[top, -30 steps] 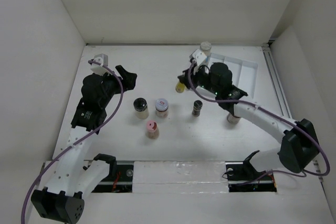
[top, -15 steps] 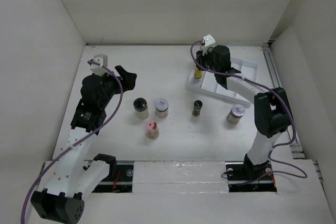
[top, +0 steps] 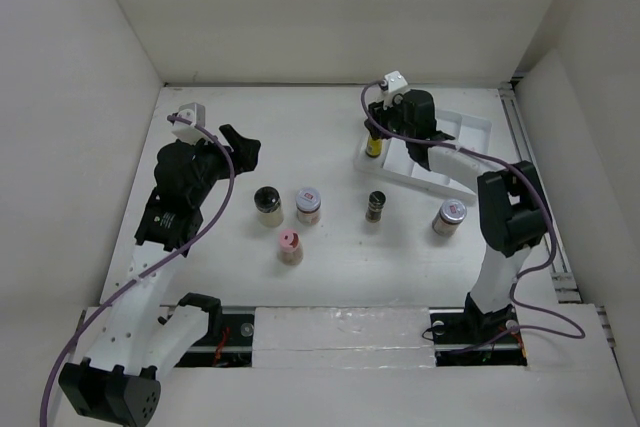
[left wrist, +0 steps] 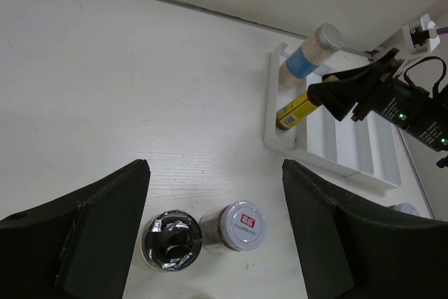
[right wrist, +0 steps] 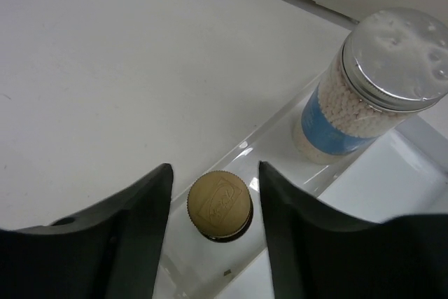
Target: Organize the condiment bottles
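White matte table [top: 300, 127] under plain white walls carries a glossy, ribbed plastic tray [left wrist: 350, 152] at its far right; in the tray's leftmost channel stands the slim yellow bottle [right wrist: 219, 204], cylindrical, long axis vertical, its knurled gold cap facing up, just beside the blue-label jar [right wrist: 371, 89] of pale grains with a dimpled silvery lid. Right gripper [right wrist: 214, 176] straddles that cap, jaws parted with a sliver of gap on each side; left gripper [left wrist: 215, 166] hangs spread wide above the black-lidded jar [top: 267, 202].
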